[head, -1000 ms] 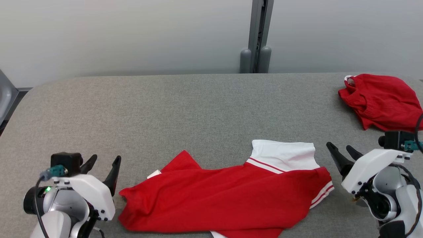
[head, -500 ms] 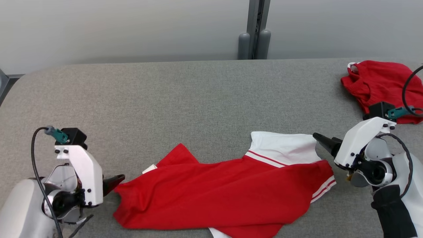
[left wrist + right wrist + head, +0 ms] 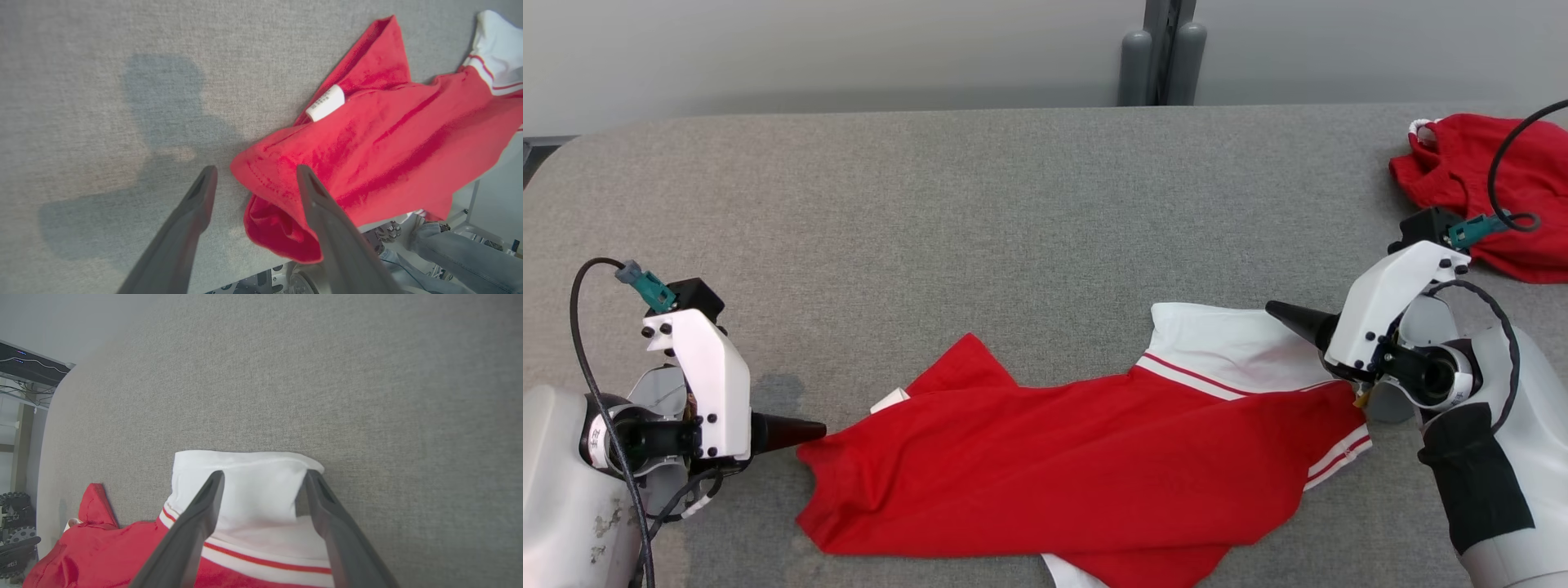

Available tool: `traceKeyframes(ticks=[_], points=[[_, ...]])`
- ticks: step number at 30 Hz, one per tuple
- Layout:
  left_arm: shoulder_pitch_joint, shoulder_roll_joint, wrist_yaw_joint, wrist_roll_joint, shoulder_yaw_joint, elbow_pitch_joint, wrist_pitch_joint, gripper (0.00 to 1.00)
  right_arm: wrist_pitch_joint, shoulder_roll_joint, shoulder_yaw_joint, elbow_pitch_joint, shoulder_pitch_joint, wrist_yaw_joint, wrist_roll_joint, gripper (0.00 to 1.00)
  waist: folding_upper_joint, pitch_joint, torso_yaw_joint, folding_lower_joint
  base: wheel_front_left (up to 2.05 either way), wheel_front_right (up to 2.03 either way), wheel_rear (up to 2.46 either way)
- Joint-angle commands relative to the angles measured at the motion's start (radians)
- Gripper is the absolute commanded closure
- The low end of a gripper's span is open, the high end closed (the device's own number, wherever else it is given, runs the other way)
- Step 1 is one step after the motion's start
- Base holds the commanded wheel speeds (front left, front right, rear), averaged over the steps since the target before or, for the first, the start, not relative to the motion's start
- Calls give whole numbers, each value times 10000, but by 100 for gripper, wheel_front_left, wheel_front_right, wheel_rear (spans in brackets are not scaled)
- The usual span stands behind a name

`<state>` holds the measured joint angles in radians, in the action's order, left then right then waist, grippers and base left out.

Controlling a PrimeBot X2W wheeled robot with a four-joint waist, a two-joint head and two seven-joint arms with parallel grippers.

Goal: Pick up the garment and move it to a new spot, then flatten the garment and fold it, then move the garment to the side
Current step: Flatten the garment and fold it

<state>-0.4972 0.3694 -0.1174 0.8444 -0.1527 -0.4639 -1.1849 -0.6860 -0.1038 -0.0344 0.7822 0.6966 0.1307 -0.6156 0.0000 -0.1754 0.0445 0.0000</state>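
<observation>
Garment (image 3: 1094, 465) lies crumpled on the worktop (image 3: 1013, 204), not yet lifted. Left gripper (image 3: 253, 173) and right gripper (image 3: 263, 475), both spread apart, straddle its opposite ends. Every step remains.

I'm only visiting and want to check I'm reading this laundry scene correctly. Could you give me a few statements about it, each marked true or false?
1. The red shirt with white sleeves lies on the grey fabric table. True.
2. The left gripper is clamped shut on the shirt. False: its fingers are apart, at the shirt's red corner.
3. The right gripper is open, its fingers on either side of a white sleeve. True.
4. A crumpled red garment lies at the table's far left. False: it lies at the far right.
5. A small white label shows on the shirt. True.
</observation>
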Motion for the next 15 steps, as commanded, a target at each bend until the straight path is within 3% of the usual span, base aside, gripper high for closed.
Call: traceKeyframes(ticks=[1, 8, 15], points=[[-227, 43, 47, 167, -11, -77, -307, 0, -37, -46, -52, 9, 184, 5, -76, 0, 0, -99, -35, 0, 0, 0, 0], [-129, 102, 43, 567, -178, 48, -1276, 0, -118, 28, -450, -43, 393, 5, -374, 0, 0, -357, -78, 0, 0, 0, 0], [99, 163, 32, 616, -217, 238, -1382, 0, 85, -24, -905, -155, 433, 5, -644, 0, 0, -523, -76, 0, 0, 0, 0]])
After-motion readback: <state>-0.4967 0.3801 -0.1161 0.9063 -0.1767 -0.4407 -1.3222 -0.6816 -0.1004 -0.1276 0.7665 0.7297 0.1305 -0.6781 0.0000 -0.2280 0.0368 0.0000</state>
